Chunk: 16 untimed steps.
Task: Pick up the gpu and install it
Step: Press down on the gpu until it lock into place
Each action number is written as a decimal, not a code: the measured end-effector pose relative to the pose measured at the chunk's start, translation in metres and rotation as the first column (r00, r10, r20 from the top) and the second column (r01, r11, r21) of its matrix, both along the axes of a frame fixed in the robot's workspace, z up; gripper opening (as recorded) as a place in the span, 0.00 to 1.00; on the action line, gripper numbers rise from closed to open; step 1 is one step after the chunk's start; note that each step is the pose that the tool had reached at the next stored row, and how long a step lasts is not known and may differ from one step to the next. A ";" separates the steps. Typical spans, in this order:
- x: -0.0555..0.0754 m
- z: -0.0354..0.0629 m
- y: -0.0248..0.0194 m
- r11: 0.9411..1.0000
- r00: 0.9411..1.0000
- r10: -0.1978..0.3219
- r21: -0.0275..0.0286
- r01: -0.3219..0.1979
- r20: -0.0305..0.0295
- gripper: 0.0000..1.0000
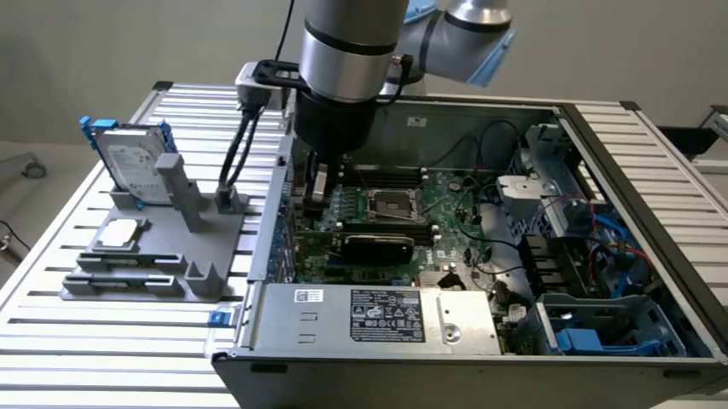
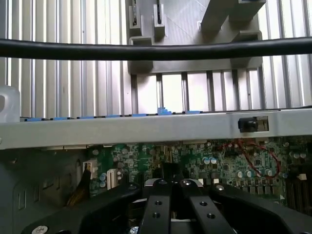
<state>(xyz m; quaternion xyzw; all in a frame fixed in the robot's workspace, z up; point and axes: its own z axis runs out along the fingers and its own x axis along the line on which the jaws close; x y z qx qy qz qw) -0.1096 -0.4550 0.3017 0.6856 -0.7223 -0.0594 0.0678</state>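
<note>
- Gripper (image 2: 170, 184) is hanging low over the motherboard (image 1: 455, 213), fingers drawn together, seemingly gripping nothing.
- Gpu (image 1: 377, 246) is standing on the board nearby; any careless drop is risking crushed components.

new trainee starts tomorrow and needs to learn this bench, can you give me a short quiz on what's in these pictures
1. True or false: the hard drive lies inside the computer case.
2. Where is the end effector? A: over the grey stand. B: down inside the open case, above the motherboard. C: resting on the slatted table outside the case.
3. Fill in: the frame around the hard drive is ___ in colour.

Key: 1 false, it stands upright in the grey stand outside the case. 2 B. 3 blue.
</note>
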 end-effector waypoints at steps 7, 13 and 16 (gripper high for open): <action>0.026 0.0066 0.0001 1.000 1.000 0.000 0.000 0.000 0.000 0.11; 0.033 0.0102 0.0002 1.000 1.000 0.000 0.000 0.000 -0.001 0.11; 0.033 0.0103 0.0002 1.000 1.000 0.000 0.000 0.000 -0.001 0.11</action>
